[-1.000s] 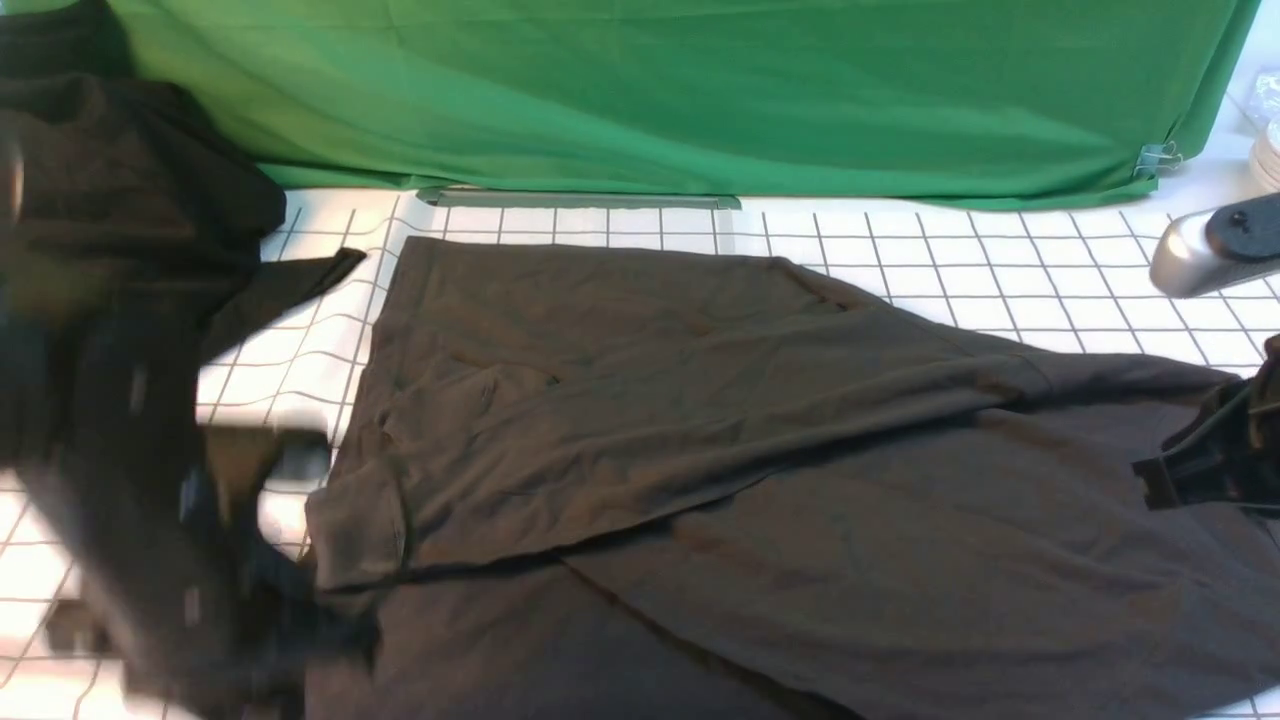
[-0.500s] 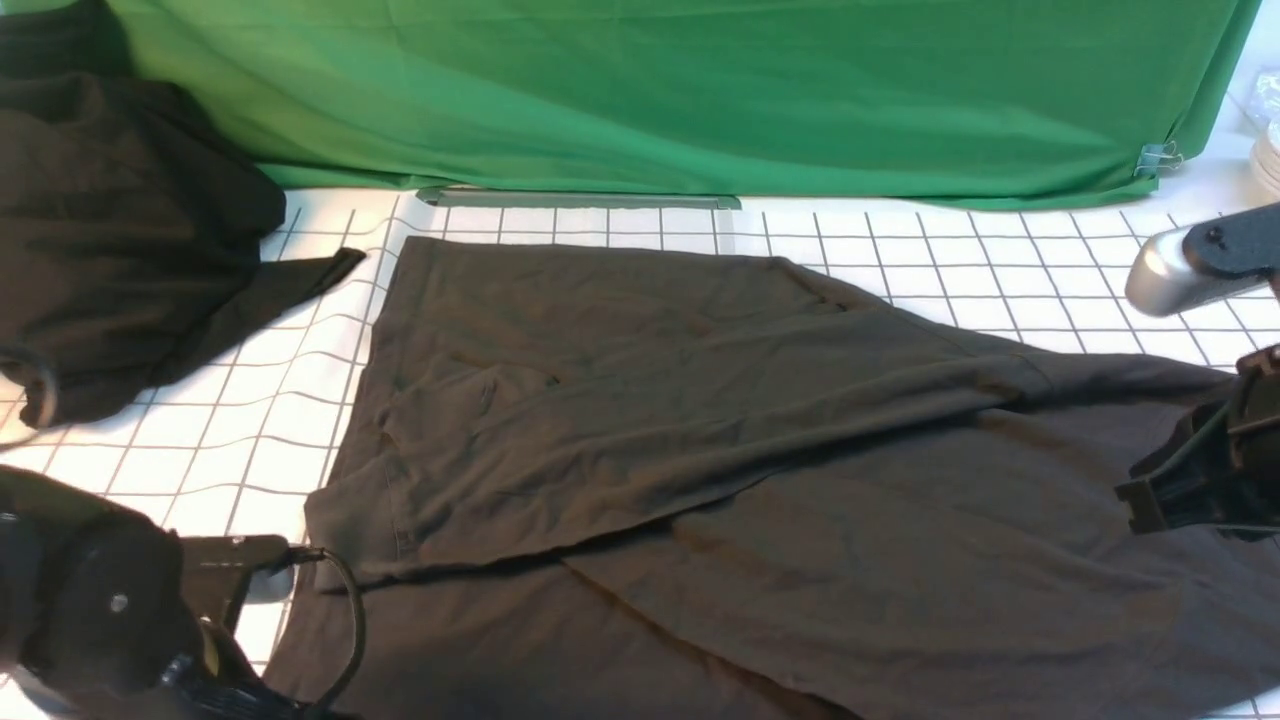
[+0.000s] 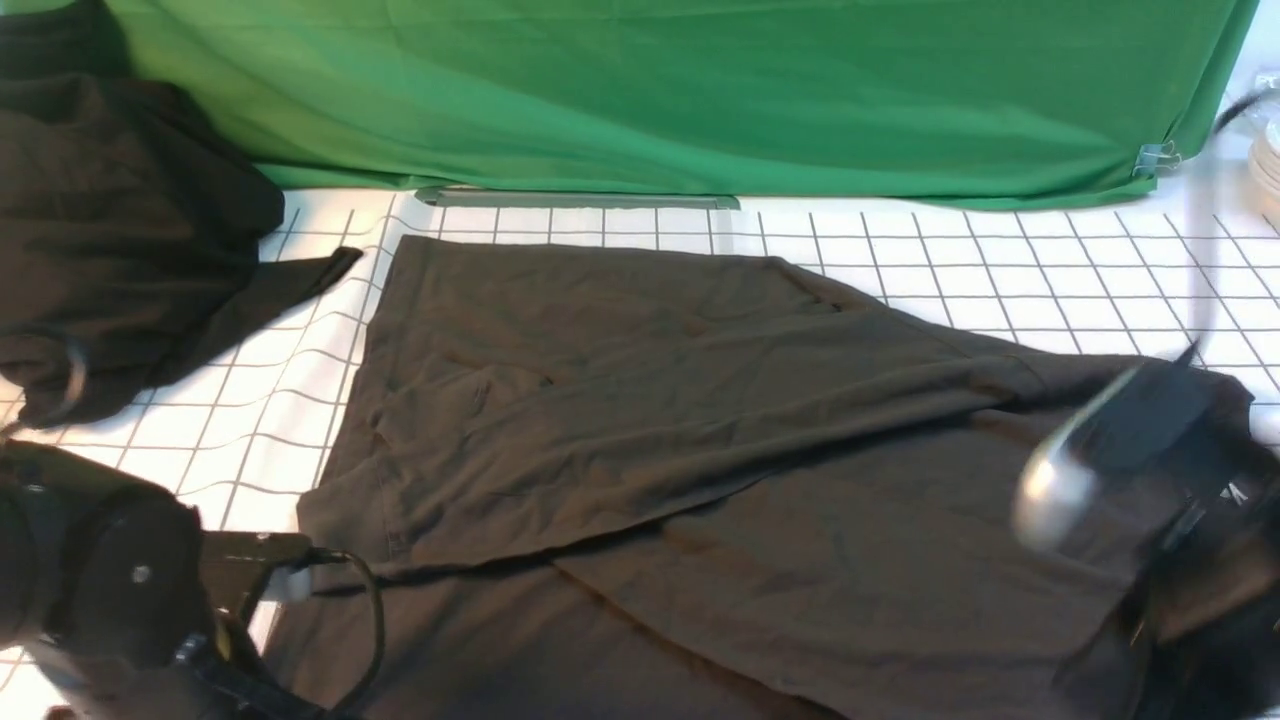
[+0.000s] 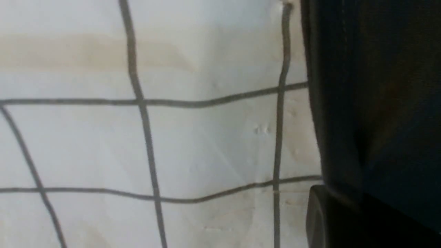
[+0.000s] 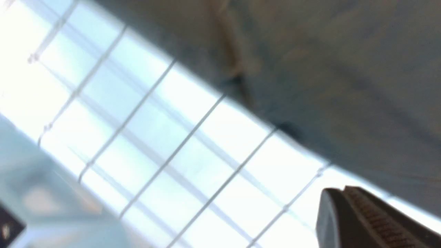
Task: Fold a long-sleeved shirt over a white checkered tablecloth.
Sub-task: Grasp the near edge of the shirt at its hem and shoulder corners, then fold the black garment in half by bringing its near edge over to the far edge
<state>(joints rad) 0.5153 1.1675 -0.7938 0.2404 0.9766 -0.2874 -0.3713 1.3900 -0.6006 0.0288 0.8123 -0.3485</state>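
Charcoal-grey cotton long-sleeved shirt [image 3: 700, 450] lies partly folded on the white checkered tablecloth [image 3: 1000, 270] covering the table, a blacker cloth heap [image 3: 120, 230] beside it, left jaws at its edge, blurred right jaws over it, whether either grips impossible to tell.

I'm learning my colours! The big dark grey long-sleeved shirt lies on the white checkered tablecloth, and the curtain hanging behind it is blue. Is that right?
Almost. The plain backdrop cloth hanging behind is green, not blue; the front view shows it. The big dark charcoal-grey long-sleeved shirt does lie on the white checkered tablecloth.
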